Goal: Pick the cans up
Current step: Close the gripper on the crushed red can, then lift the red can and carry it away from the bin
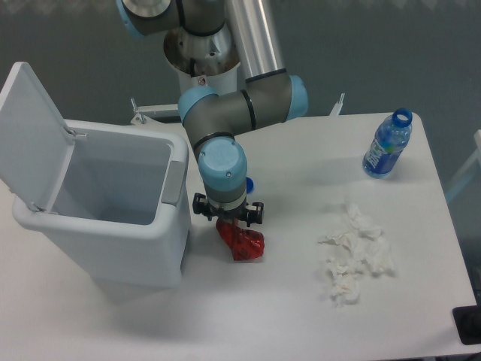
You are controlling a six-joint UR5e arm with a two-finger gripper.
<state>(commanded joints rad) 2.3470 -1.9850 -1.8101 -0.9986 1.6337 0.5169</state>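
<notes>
Our hand sits on the red can's upper end, mid-desk beside the open bin; we cannot tell its grip. We should clamp squarely across the crushed body before lifting.

The arm is silver-grey tubing with light-blue joint caps, ending in a small black claw.

Red on white, blue up top
Shiny red can, white bench, pale grey bin, blue-labelled bottle, white tissues, grey-and-blue arm.
</notes>
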